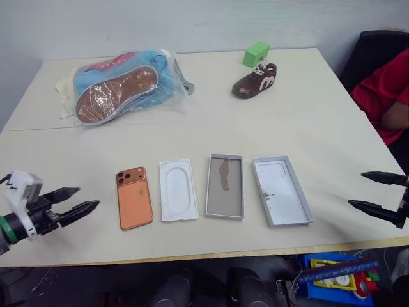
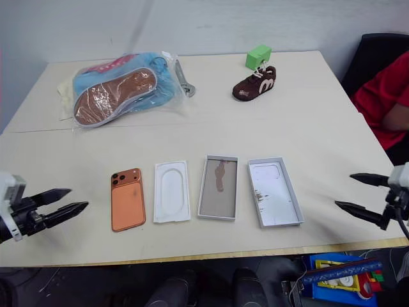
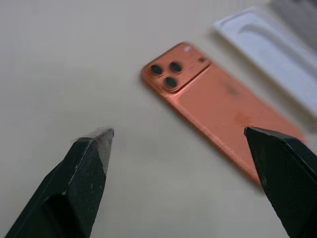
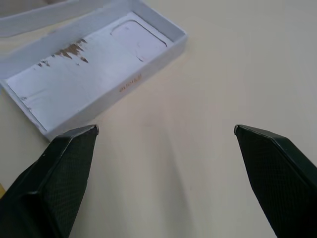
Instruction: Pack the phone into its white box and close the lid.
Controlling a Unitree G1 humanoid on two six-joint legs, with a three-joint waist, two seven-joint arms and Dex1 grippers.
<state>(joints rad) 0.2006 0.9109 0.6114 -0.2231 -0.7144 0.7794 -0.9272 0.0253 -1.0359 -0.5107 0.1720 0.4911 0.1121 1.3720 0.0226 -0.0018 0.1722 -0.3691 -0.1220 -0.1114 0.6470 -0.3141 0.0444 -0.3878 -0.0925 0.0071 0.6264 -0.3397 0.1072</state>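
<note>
Left gripper (image 1: pixel 84 197) and right gripper (image 1: pixel 364 190) released, at frame edges. Flat white panel (image 1: pixel 178 190) separates phone (image 1: pixel 134 199) from white box (image 1: pixel 225 186); lid (image 1: pixel 282 190) rightmost.

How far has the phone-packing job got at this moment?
Nothing is packed yet. The phone lies camera side up on the table, beside the white insert panel. The white box sits empty, and the lid lies inner face up next to it. In hand: nothing; the left tool and right tool are open at the table's edges. Left: everything.
</note>
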